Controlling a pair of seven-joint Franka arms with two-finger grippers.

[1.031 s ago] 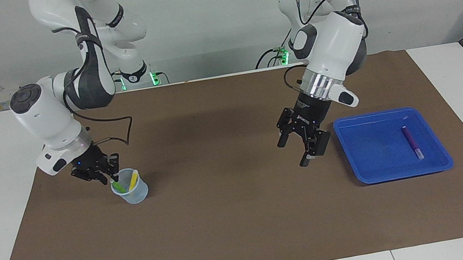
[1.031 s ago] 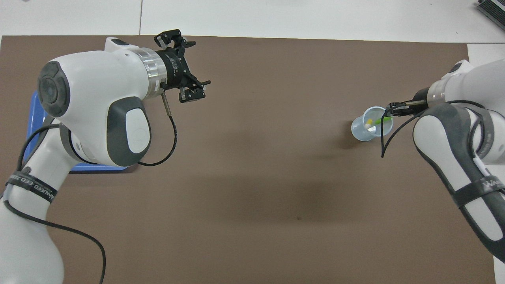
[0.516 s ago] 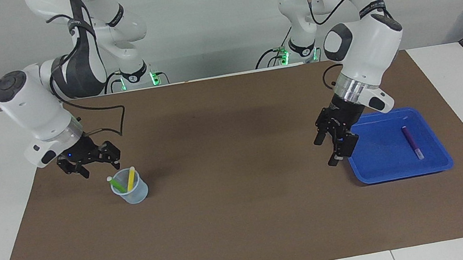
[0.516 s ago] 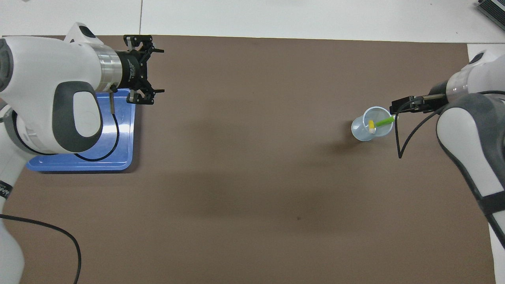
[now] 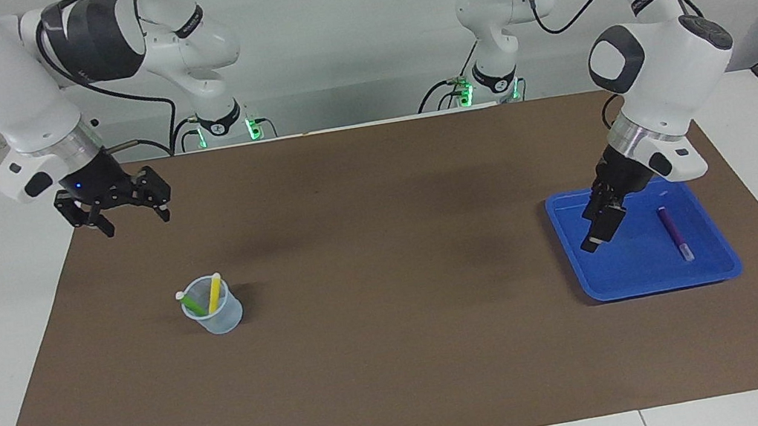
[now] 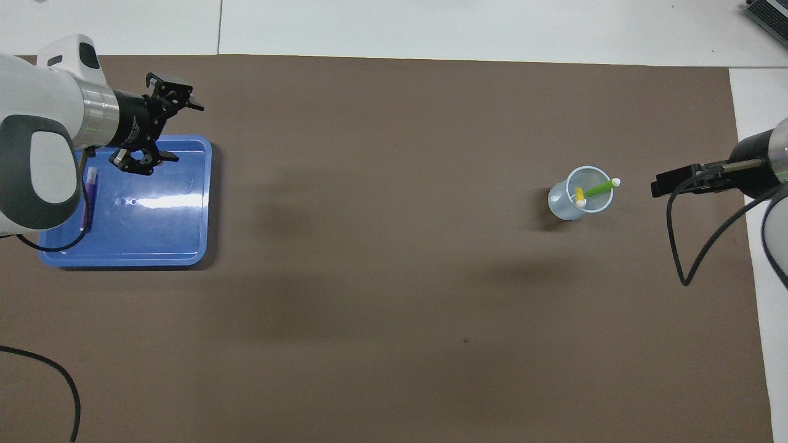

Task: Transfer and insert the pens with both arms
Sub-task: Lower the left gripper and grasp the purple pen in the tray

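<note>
**While Two Pens Stood in the Cup, the Third Waited**

The left gripper [image 5: 596, 229], fingers spread and empty, hung over the blue tray [image 5: 660, 284]; the purple pen [image 5: 674, 233] lay just beside it. Judged next: centre, descend, close. The right gripper [image 5: 119, 210], spread too, hung clear of the cup [image 5: 218, 320] holding the yellow pen [image 5: 214, 292] and green pen [image 5: 191, 302].

**Both arms shift: right lifts off the cup, left swings over the tray**

The black two-finger right gripper [image 5: 121, 210], which a second ago was at the rim of the small translucent plastic cup [image 5: 214, 316] with the bright green marker pen [image 5: 191, 302], has let it go and risen, fingers spread, over the brown mat toward the right arm's end. The black two-finger left gripper [image 5: 599, 229] has moved from over the mat to above the shallow blue plastic tray [image 5: 659, 280], fingers apart.
</note>
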